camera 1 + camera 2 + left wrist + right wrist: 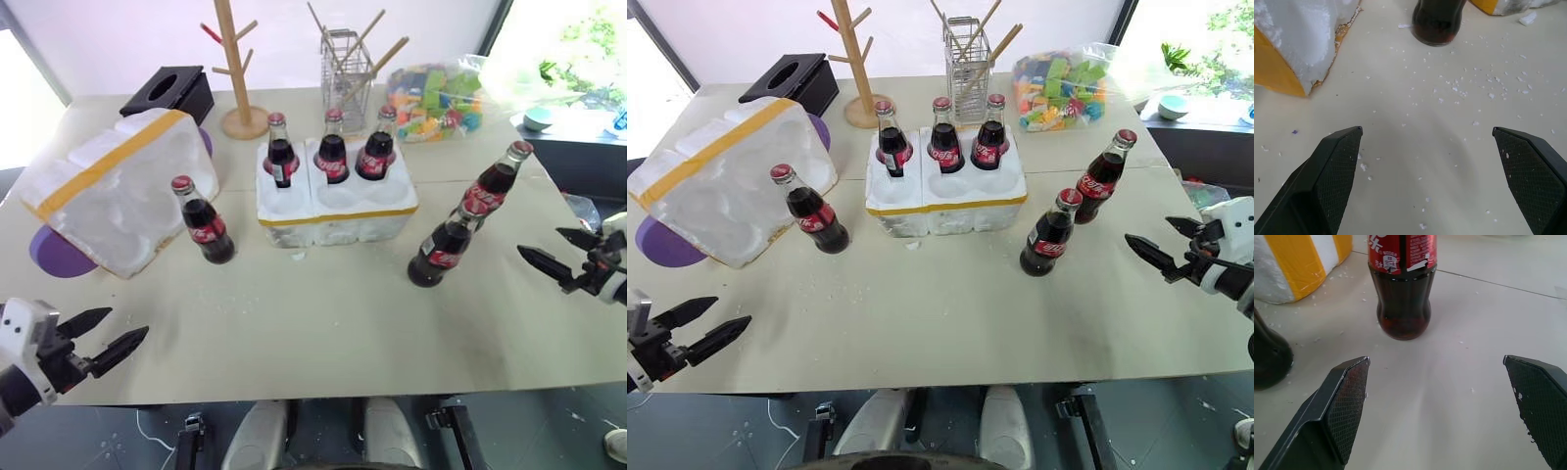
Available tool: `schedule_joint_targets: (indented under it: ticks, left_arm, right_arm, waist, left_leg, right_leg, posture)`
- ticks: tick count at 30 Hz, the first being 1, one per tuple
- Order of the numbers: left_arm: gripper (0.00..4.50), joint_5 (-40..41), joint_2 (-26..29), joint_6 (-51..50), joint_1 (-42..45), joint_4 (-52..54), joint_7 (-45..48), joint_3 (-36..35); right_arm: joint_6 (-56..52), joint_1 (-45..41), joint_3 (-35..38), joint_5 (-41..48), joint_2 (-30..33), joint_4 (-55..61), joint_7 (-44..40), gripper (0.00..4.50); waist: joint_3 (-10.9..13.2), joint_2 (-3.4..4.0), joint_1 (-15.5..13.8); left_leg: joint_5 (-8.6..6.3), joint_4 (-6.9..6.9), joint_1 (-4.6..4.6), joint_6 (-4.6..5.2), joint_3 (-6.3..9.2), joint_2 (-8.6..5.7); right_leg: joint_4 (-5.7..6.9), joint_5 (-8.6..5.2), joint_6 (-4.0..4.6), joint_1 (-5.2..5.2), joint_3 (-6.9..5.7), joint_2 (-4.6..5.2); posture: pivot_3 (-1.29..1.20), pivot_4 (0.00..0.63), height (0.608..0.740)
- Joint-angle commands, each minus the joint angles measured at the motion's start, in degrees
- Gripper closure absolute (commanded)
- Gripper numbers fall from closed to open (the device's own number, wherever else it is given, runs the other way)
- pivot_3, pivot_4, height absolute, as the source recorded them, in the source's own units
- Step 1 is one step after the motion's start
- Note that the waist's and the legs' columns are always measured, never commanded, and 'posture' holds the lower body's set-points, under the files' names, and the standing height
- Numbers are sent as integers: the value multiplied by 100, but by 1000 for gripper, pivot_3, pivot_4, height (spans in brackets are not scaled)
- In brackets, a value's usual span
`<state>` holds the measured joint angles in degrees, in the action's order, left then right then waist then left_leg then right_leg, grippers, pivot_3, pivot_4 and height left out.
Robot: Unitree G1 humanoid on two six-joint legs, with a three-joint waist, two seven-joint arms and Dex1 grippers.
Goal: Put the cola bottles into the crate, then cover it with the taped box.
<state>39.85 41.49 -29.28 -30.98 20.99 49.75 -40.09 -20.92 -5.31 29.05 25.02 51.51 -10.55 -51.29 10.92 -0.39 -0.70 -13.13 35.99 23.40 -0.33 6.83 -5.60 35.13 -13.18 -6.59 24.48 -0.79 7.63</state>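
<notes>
- Beige and flecked with white crumbs, the table (pixel 950 304) carried everything.
- The taped box (pixel 725 181), a white styrofoam shell with a yellow tape band, lay tilted at the robot's left, resting on a purple disc (pixel 661 240); no shipping label could be made out on it.
- The crate (pixel 945 196), low white styrofoam with a yellow band round its side, sat mid-table with three cola bottles (pixel 942 137) upright in its back wells; its front wells stood unfilled.
- A fourth bottle (pixel 810 211) stood on the table between the taped box and the crate, leaning slightly in the head views.
- Two more bottles (pixel 1050 233) stood close together to the right of the crate; the red labels carried white script, too small to read for certain.
- The left gripper (pixel 106 343) hovered near the table's front left edge, jaws spread wide, holding nothing and touching nothing.
- The right gripper (pixel 1161 245) hung at the right edge, jaws likewise wide apart and empty, the nearest bottle ahead of it in the wrist view.
- Behind stood a black tissue box (pixel 789 83), a wooden peg stand (pixel 862 69), a wire holder with sticks (pixel 970 59) and a bag of coloured blocks (pixel 1063 88).
</notes>
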Motion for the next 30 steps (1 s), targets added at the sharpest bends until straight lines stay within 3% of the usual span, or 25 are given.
schedule_joint_targets:
  ticks: [1,9,21,25,30]
  left_arm:
    - [45,-95,-64,128,-71,138,9,-84]
    - [45,507,84,-768,245,161,-294,-353]
    - [45,295,45,-563,445,140,-316,-186]
    - [45,253,24,-421,1308,21,-605,163]
    - [45,172,182,-495,2414,-364,-654,753]
  right_arm:
    - [71,-37,45,24,8,78,1,0]
    - [148,19,54,-4,-65,154,100,0]
    - [4,75,47,108,-47,174,25,0]
    - [-291,83,210,259,203,431,-83,0]
    - [-1527,586,1093,1184,897,1695,-842,0]
  waist:
    - [0,0,5]
    - [0,-1,1]
    - [0,0,1]
    - [-1,1,-22]
    - [0,13,-17]
  left_leg:
    - [0,0,0,0,-1,0]
    - [0,5,-3,4,-9,5]
    - [3,5,-6,8,-19,7]
    - [1,12,-4,4,-23,14]
    - [8,14,-3,13,-49,25]
  right_leg:
    - [0,0,0,0,1,0]
    - [5,2,0,-1,4,-2]
    - [5,4,3,0,9,-3]
    - [8,6,3,-5,7,-3]
    - [12,11,-4,-8,2,-6]
  posture:
    - [0,150,740]
    - [0,150,740]
    - [0,150,740]
    - [0,150,740]
    - [0,150,740]
